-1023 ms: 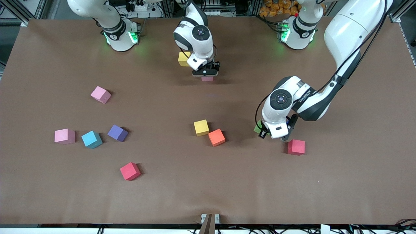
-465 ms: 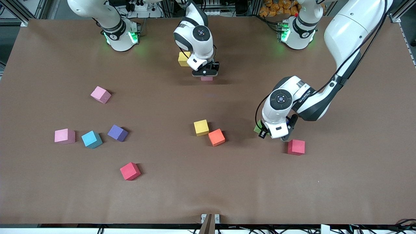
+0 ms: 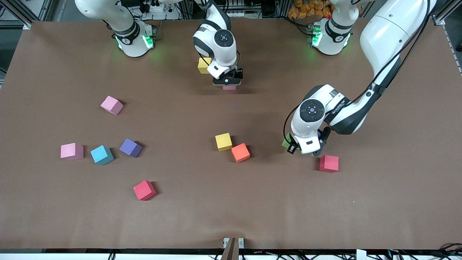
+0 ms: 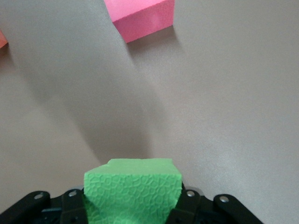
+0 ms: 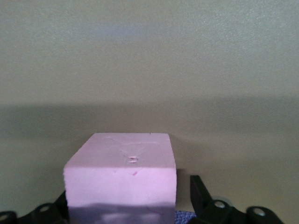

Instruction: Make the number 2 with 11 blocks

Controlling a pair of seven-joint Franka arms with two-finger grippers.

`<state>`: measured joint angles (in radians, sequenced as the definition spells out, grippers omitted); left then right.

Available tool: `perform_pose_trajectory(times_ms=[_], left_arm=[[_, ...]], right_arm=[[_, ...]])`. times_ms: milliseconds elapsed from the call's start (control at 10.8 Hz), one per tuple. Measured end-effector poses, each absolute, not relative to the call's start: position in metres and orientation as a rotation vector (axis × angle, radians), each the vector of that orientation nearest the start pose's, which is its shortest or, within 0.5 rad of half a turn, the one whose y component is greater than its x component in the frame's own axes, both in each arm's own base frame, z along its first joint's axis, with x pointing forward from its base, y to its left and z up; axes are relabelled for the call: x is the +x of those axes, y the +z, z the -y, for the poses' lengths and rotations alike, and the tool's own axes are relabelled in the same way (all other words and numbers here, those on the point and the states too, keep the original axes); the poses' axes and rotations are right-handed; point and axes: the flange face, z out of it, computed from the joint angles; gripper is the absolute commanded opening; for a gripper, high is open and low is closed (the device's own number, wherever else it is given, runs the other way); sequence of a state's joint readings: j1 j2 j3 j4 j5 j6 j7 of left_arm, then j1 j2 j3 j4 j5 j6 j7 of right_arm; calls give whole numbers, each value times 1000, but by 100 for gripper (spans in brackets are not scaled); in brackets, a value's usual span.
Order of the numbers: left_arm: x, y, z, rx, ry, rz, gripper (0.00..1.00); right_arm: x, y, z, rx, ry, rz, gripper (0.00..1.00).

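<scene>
Brown worktop (image 3: 231, 209): we see left gripper (image 4: 133, 215) fingers clamped on small matte green cube (image 4: 132, 189) for carrying; right gripper (image 3: 228, 81) fingers apart, freeing pale pink foam cube (image 5: 122, 179) as the digit's start.

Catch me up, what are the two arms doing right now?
Building a 2 from blocks; barely begun. The right gripper stands open around a pink block next to a yellow block, near the robots' bases. The left gripper is shut on a green block, beside a red block. Seven more blocks lie scattered on the table; no digit shape yet.
</scene>
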<state>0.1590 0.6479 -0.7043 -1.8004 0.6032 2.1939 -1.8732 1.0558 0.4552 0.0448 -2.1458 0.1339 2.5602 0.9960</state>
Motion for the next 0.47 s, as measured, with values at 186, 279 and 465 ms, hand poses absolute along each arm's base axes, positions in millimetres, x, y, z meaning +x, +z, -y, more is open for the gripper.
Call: perform_pose_trajectory(times_ms=[186, 279, 465], left_arm=[[578, 249, 285, -2665, -70, 1525, 0], [578, 249, 285, -2665, -70, 1525, 0], [577, 249, 285, -2665, -69, 1525, 0]], right_arm=[[257, 183, -503, -3129, 156, -21, 100], [258, 183, -503, -3128, 156, -21, 100], [261, 187, -504, -3120, 147, -25, 100]])
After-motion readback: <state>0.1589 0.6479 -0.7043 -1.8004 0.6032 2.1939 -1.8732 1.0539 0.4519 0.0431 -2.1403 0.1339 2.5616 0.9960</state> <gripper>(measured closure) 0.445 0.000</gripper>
